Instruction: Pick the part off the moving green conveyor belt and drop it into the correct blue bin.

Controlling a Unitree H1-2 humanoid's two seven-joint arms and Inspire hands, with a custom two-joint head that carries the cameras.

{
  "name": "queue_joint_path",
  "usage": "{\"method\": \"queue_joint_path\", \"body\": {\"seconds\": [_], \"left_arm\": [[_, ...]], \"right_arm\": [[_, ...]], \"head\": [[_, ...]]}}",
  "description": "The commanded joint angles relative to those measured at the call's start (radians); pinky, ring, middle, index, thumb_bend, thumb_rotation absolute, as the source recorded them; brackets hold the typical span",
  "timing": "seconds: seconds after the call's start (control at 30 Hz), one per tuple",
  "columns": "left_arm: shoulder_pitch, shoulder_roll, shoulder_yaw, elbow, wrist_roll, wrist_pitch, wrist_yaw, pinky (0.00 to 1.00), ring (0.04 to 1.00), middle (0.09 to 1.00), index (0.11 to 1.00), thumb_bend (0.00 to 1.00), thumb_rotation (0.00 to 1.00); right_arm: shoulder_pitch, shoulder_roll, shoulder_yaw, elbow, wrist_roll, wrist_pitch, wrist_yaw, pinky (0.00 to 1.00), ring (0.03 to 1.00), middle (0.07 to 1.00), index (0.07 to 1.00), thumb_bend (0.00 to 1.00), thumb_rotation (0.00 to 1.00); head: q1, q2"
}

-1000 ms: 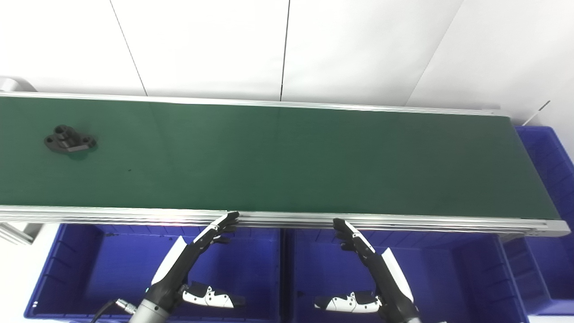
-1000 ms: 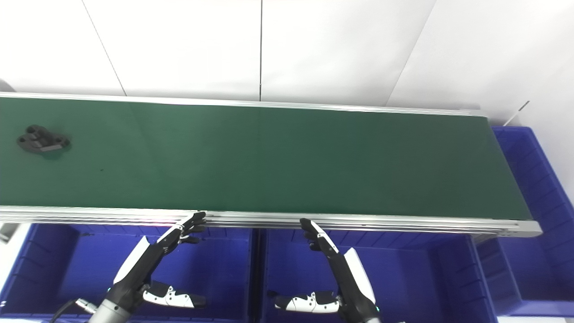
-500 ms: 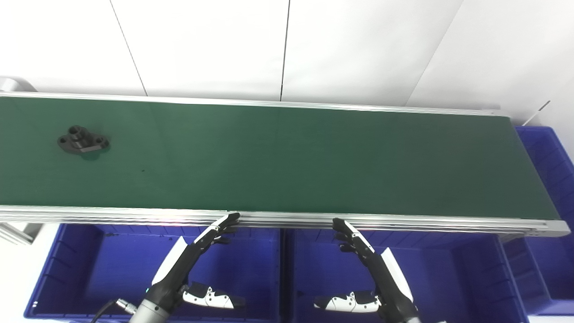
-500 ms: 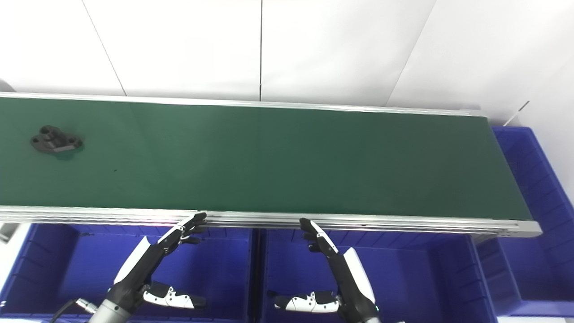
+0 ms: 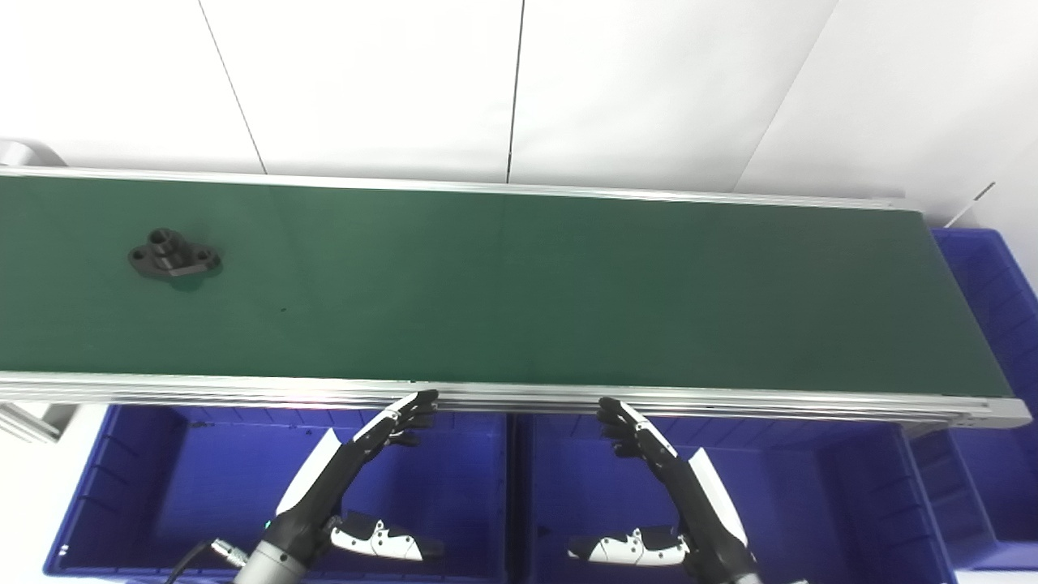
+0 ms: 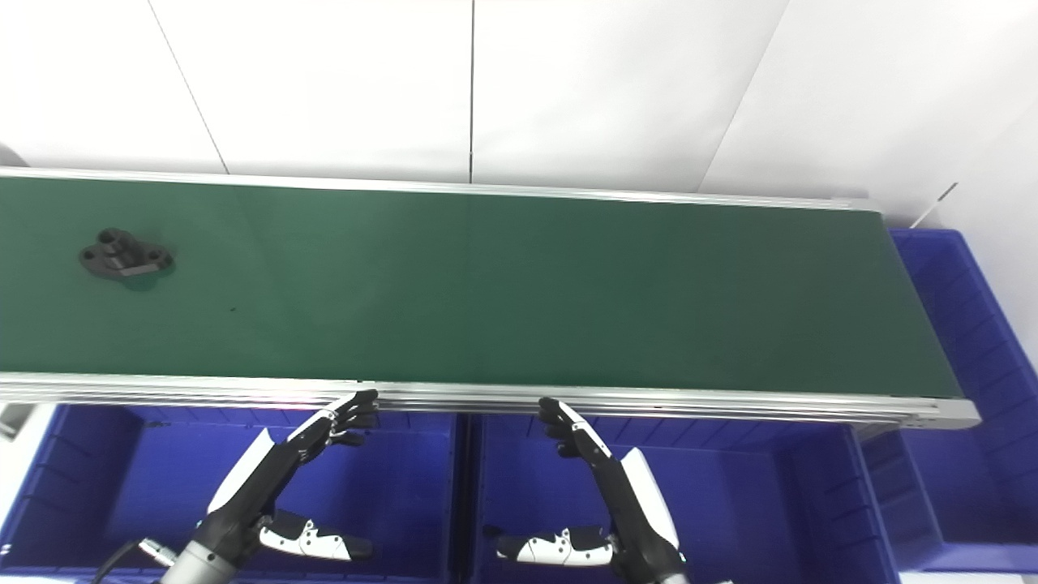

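The small black flanged metal part (image 5: pixel 174 258) lies flat at the left end of the long green conveyor belt (image 5: pixel 568 284), well apart from both hands. The left hand (image 5: pixel 345 470) and right hand (image 5: pixel 677 483) hover over the blue plastic bins (image 5: pixel 122 478) below the belt's near rail — fingers spread, holding nothing. The left eye view shows more of a grey rounded fitting (image 5: pixel 20 152) at the belt's far left corner.
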Motion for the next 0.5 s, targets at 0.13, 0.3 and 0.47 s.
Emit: {"method": "queue_joint_path", "body": {"seconds": [0.13,0.3,0.47], "left_arm": [[-0.018,0.002,-0.004,0.011,0.021,-0.033,0.011,0.76,0.825,0.865,0.881,0.8,0.31],[-0.007,-0.021,-0.02,0.027,0.025,-0.033,0.015,0.77,0.829,0.873,0.875,0.81,0.31],[-0.004,-0.041,-0.041,0.045,0.083,-0.033,0.071,0.75,0.817,0.858,0.865,0.84,0.33]], "right_arm": [[-0.006,-0.009,-0.001,-0.004,-0.003,-0.002,-0.006,0.81,0.852,0.869,0.906,0.91,0.31],[-0.003,-0.038,-0.01,0.047,0.032,-0.071,-0.012,0.78,0.841,0.871,0.909,0.9,0.3],[0.005,-0.06,-0.017,0.08,0.041,-0.103,-0.025,0.81,0.855,0.88,0.916,0.9,0.3]], "head": [[0.043,-0.038],[0.194,-0.125],[0.269,-0.194]]}}
